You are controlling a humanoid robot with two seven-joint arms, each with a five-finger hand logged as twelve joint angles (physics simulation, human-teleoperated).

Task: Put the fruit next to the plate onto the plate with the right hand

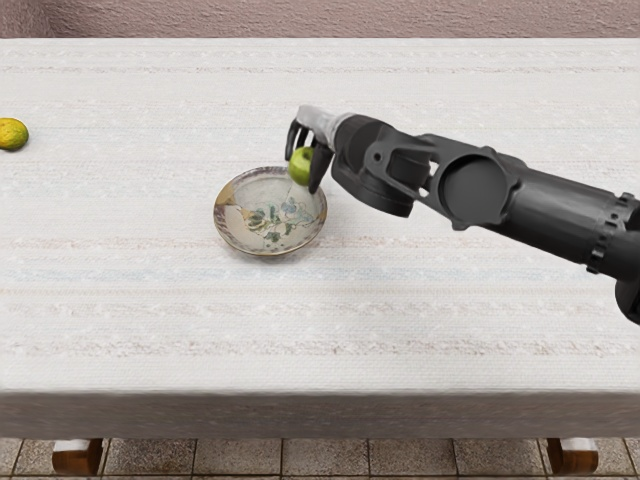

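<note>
- The table [320,330] carries everything; the left arm does not show.
- The right arm [500,195] comes in from the table's right edge towards its middle.
- The plate [236,205] sits near the table's middle, slightly nearer the far edge.
- The right hand [312,135] has its fingers curled around the green fruit [300,165], at the plate's far right rim.
- Judged step: carrying done, release pending; next, lower slightly inward over the plate and loosen the fingers.
- A yellowish fruit [11,133] lies at the left edge.
</note>
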